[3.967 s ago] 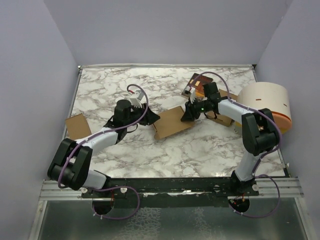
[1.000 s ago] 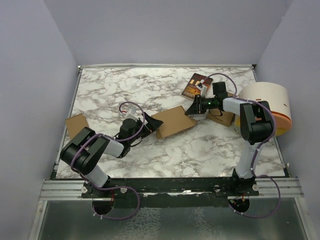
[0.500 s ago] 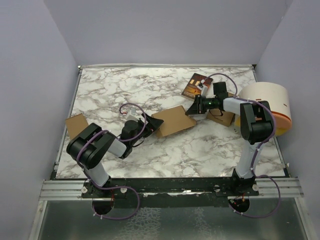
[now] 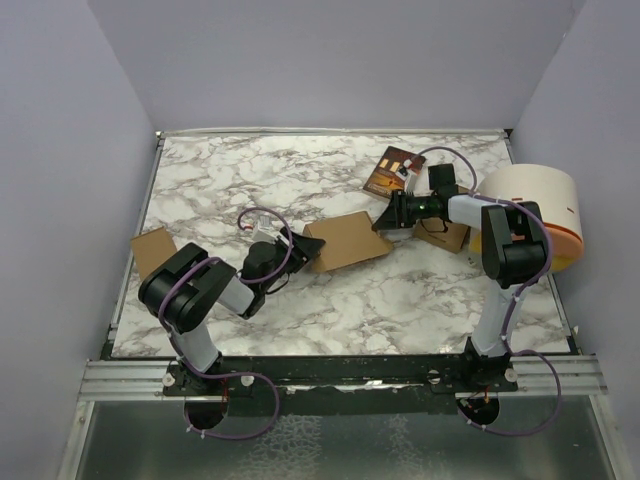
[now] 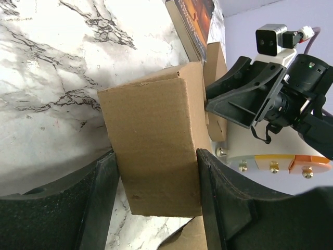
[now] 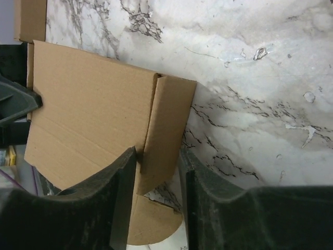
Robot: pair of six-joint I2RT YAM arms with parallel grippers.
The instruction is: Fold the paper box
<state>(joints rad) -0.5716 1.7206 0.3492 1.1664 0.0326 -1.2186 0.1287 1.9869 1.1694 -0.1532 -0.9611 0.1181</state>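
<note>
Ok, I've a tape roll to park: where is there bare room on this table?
Bare marble table far left, behind the left gripper, and the near strip in front of the tan cardboard box. Crowded far right: right gripper, dark reddish-brown printed booklet, round white orange-banded drum.

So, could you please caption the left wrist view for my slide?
Left gripper brackets the paper box; right gripper meets its far end.

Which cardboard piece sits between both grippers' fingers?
The paper box mid-table; one loose cardboard piece lies at the left edge, another beside the drum.
</note>
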